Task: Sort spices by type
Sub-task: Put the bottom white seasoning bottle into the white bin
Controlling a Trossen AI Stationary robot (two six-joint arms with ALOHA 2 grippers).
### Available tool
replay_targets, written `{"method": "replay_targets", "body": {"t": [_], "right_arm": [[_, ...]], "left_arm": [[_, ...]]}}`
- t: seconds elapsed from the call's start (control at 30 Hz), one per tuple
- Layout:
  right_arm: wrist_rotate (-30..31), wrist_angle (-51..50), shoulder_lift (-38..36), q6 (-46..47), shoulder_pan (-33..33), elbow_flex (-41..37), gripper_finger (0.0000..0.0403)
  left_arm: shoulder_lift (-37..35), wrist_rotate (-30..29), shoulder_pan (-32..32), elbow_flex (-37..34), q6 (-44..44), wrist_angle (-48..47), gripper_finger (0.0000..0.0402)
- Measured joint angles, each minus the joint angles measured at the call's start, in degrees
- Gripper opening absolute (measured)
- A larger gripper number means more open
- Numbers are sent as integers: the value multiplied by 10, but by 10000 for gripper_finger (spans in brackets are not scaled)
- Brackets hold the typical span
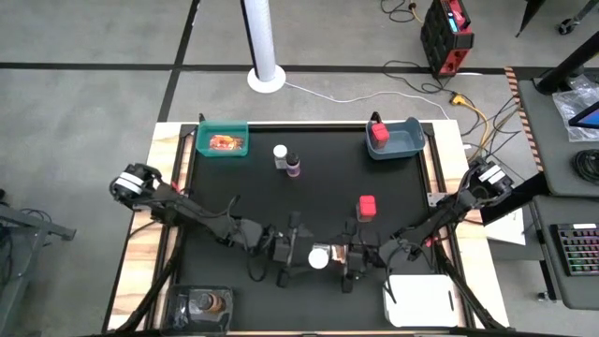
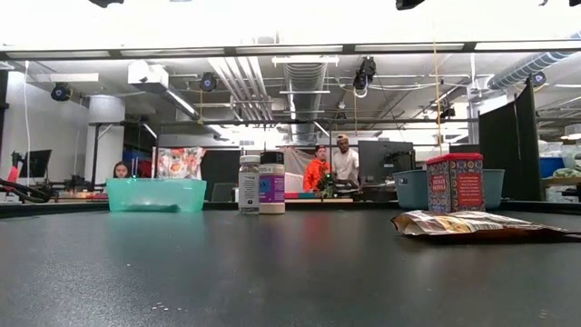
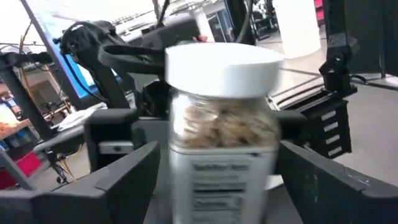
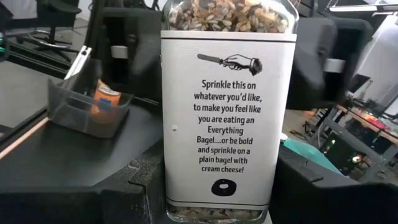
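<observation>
**Now both grippers meet at one white-capped bottle**

Near the table's front edge, the right gripper (image 1: 344, 255) grasps a white-capped bottle (image 1: 319, 256) of seed seasoning, label facing its camera. Opposite it, the left gripper (image 1: 292, 255) stands with fingers (image 3: 127, 177) spread wide on either side of the bottle, not clenched. A red box (image 1: 367, 208) stands just behind them.
</observation>
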Motion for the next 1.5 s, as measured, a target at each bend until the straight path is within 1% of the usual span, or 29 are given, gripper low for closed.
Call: {"method": "replay_targets", "body": {"t": [0.1, 0.17, 0.23, 0.4, 0.5, 0.53, 0.6, 0.67, 0.73, 0.83, 0.9, 1.07, 1.23, 1.37, 1.5], "right_arm": [[-3, 0, 1, 0, 0, 0, 187], [-2, -1, 1, 0, 0, 0, 187], [-2, -2, 1, -1, 0, 0, 187], [6, -2, 1, 1, 0, 0, 187], [7, -3, 1, 9, -1, 0, 191], [5, -4, 1, 14, -2, 0, 204], [2, -4, 1, 35, -4, 0, 243], [22, -11, -1, 53, -4, 0, 283], [57, -36, -8, 71, -3, 0, 315], [101, -98, -29, 100, 1, 1, 345], [112, -158, -48, 130, 2, 10, 354], [118, -359, -93, 215, 1, 67, 354], [111, -550, -96, 281, 1, 160, 349], [95, -636, -81, 308, -2, 224, 350], [90, -648, -66, 300, -4, 255, 354]], "left_arm": [[7, 14, 2, 3, 4, 2, 301], [7, 16, 2, 3, 5, 8, 288], [6, 16, 2, 3, 5, 13, 265], [6, 11, 2, 2, 7, 8, 181], [6, 10, 2, 2, 5, 7, 179], [6, 10, 2, 1, 4, 5, 179], [6, 7, 2, 1, 7, -2, 179], [6, -20, 2, 1, 10, -15, 179], [3, -57, 1, 1, 15, -40, 179], [-5, -113, -2, 1, 15, -77, 179], [-11, -139, -4, 1, 12, -103, 179], [-12, -187, -5, 0, 1, -159, 179], [-12, -209, -4, 0, -6, -167, 179], [-12, -220, -4, 0, -2, -168, 179], [-12, -221, -3, 0, -1, -167, 179]]}}
